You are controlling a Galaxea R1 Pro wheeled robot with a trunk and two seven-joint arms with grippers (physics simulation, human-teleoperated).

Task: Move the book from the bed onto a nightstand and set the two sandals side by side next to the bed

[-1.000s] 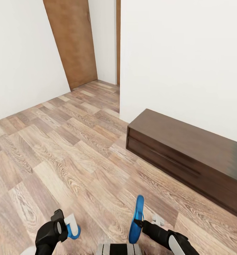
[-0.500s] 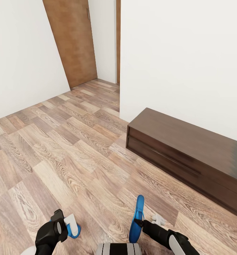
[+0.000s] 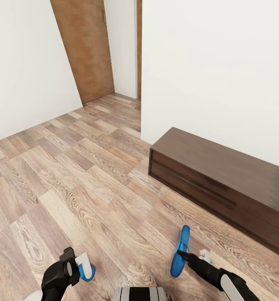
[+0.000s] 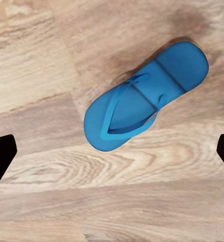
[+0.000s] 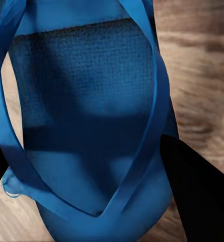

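— Left gripper (image 3: pixel 82 266)?
— Spread wide. Hangs over the loose sandal (image 4: pixel 144 98), black fingertips (image 4: pixel 1 156) well apart on either side of it, touching nothing.
— And where does that sandal lie?
— Flat on the plank floor (image 3: pixel 72 175), straps up, bright blue. Peeks out just beneath the gripper in the head view, close in front of the robot on its left side.
— Right gripper (image 3: pixel 183 253)?
— Clamped on the held sandal (image 3: pixel 181 240). Pinches it across the sole, with a dark finger (image 5: pixel 195 196) pressed against its edge in the wrist view and the straps crossing right before the lens.
— Held how?
— On edge, long side running away from the robot, heel end uppermost in the head view. Seems lifted off the boards, though hard to judge for certain.
— Anything around?
— Long low dark cabinet (image 3: pixel 223 184) against the white wall (image 3: pixel 214 62) on the right, near the held sandal yet not touching it. Brown door (image 3: pixel 87 46) at the far end, beyond the open stretch of floor.
— Side by side, the two sandals?
— No. Apart, one at each arm, one lying flat and one gripped upright.
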